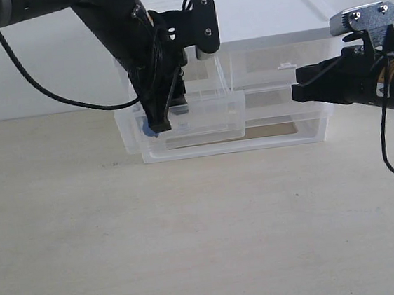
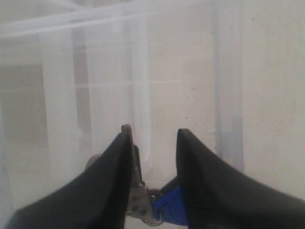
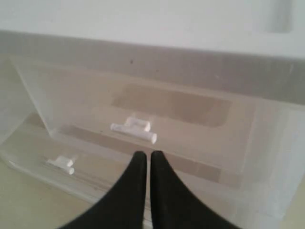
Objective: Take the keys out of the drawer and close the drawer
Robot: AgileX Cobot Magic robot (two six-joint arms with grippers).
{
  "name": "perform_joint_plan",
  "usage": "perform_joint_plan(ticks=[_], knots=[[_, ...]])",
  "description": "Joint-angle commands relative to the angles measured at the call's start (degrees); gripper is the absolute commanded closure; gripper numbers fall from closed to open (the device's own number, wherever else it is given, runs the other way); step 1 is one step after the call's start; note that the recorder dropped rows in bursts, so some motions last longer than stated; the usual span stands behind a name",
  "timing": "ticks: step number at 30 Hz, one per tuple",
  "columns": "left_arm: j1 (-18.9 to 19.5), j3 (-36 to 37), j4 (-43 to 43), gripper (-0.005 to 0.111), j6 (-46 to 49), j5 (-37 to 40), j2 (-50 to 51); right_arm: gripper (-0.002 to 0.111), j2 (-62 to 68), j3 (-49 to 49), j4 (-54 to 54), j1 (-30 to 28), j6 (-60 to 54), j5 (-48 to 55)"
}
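The small left drawer [image 1: 211, 114] is pulled out from the translucent unit. My left gripper [image 1: 158, 125] reaches down into it. In the left wrist view its black fingers [image 2: 109, 167] stand over the drawer floor [image 2: 190, 95] with a narrow gap. The keys [image 2: 143, 193] are still loose in that gap: a silver key lies along one finger and the blue fob [image 2: 172, 206] lies by the other. From outside, the fob [image 1: 150, 130] shows through the drawer wall. My right gripper [image 1: 296, 84] hovers shut in front of the unit's right half, holding nothing.
The matching right small drawer [image 1: 280, 65] is closed. The full-width drawer [image 1: 266, 137] below sticks out a little. In the right wrist view, the shut gripper [image 3: 145, 153] points at a translucent drawer front with a white tab handle [image 3: 134, 128]. The beige table [image 1: 193, 246] spreads in front.
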Motion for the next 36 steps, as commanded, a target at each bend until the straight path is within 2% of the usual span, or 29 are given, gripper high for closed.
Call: perform_joint_plan(ticks=[1, 5, 14, 21, 23, 26, 28, 30, 36], knots=[[-0.5, -0.2, -3.5, 0.090, 3.0, 5.5, -0.5, 0.107, -0.1, -0.2, -0.1, 0.1, 0.0, 0.0], [-0.5, -0.2, -2.5, 0.102, 3.0, 7.0, -0.5, 0.107, -0.1, -0.2, -0.1, 0.1, 0.0, 0.1], [-0.5, -0.2, -3.5, 0.102, 5.5, 11.7, -0.5, 0.107, -0.1, -0.2, -0.1, 0.1, 0.0, 0.1], [-0.5, -0.2, -2.6, 0.102, 5.1, 2.7, -0.8, 0.107, -0.1, -0.2, -0.1, 0.1, 0.0, 0.1], [-0.5, -0.2, -0.9, 0.102, 1.4, -2.2, -1.0, 0.107, -0.1, -0.2, -0.1, 0.1, 0.0, 0.1], [-0.5, -0.2, 4.6, 0.090, -3.0, -3.9, -0.8, 0.107, -0.1, -0.2, -0.1, 0.1, 0.0, 0.1], [-0.5, -0.7, 5.3, 0.077, -4.9, 0.2, -0.1, 0.107, -0.1, -0.2, -0.1, 0.1, 0.0, 0.1], [0.2, -1.5, 5.3, 0.069, -5.8, 4.1, 1.2, 0.107, -0.1, -0.2, -0.1, 0.1, 0.0, 0.1], [1.8, -3.3, 4.7, 0.064, -7.8, 4.2, 4.5, 0.107, -0.1, -0.2, -0.1, 0.1, 0.0, 0.1]])
